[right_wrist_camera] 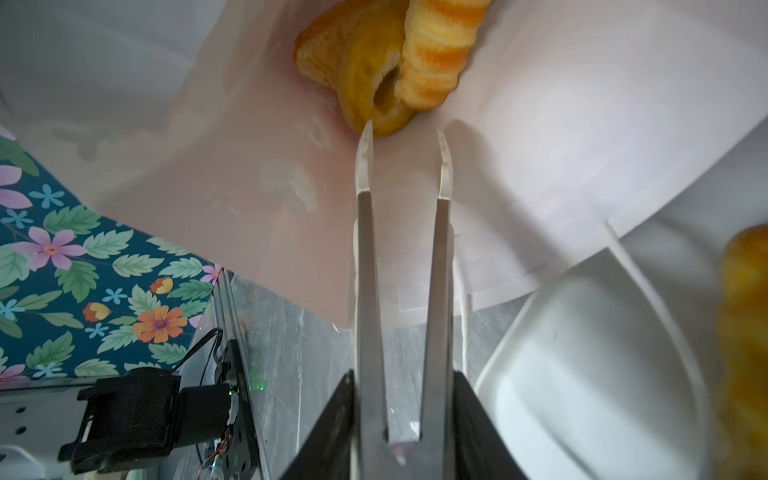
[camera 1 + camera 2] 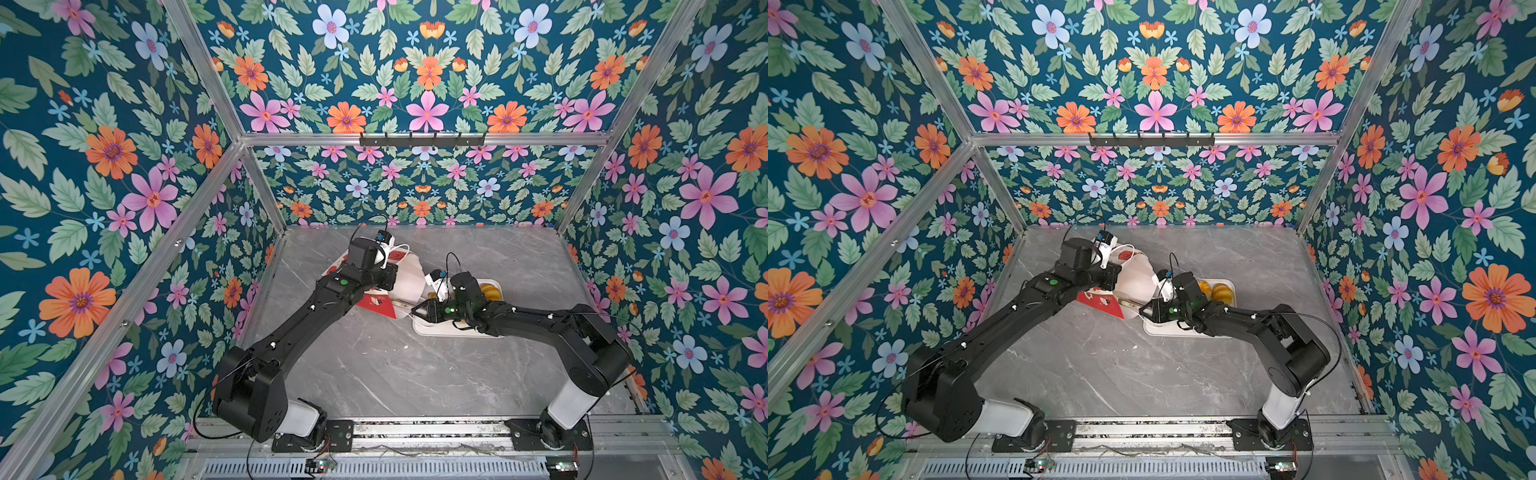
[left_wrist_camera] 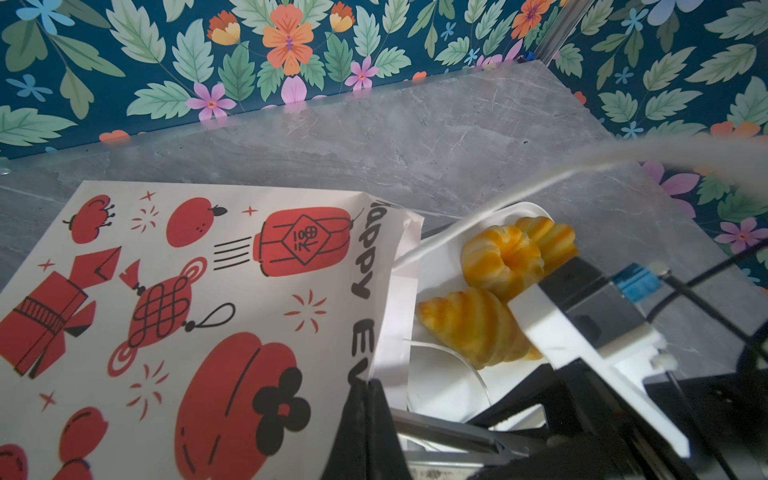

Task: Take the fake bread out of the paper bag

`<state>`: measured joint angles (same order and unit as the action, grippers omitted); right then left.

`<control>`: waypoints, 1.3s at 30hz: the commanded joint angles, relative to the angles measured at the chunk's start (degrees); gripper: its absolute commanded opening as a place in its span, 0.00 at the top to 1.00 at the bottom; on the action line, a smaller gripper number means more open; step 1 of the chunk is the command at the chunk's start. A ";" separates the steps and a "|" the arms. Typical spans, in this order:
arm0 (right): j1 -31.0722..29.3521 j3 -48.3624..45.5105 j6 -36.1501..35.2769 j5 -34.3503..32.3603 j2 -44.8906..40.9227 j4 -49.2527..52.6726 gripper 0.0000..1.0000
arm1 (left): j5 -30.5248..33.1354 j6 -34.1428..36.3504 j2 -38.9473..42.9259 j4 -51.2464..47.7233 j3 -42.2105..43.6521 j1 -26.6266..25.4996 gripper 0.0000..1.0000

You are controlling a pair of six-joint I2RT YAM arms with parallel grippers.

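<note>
The red-and-white paper bag (image 3: 208, 291) lies on its side with its mouth toward the white tray (image 3: 440, 386). My left gripper (image 3: 368, 388) is shut on the bag's upper rim and holds the mouth open. In both top views the white inside (image 2: 409, 278) (image 2: 1136, 278) shows. My right gripper (image 1: 403, 386) is shut on metal tongs (image 1: 368, 249) that reach into the bag. The tong tips stand apart, with nothing between them, just short of a ring doughnut (image 1: 370, 83). A plaited piece (image 1: 436, 50) and a darker pastry (image 1: 316, 54) lie beside it. More fake bread (image 3: 473, 324) (image 2: 488, 291) rests on the tray.
The tray (image 2: 436, 330) (image 2: 1167, 330) sits right of the bag under my right arm. A white cord handle (image 3: 457, 357) of the bag loops over the tray's bare part. Grey marble tabletop (image 2: 374, 365) spreads toward the front. Floral walls and aluminium posts enclose the cell.
</note>
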<state>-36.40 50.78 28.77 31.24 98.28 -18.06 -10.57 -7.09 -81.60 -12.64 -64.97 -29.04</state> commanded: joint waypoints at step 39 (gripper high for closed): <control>-0.73 2.25 -2.74 -8.79 -5.17 6.32 0.75 | -0.86 0.25 0.22 2.82 -0.59 0.03 1.00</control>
<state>-37.08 51.86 27.70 25.43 91.85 -9.65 -10.70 -7.09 -81.49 -11.09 -64.90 -29.02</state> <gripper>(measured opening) 0.251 0.050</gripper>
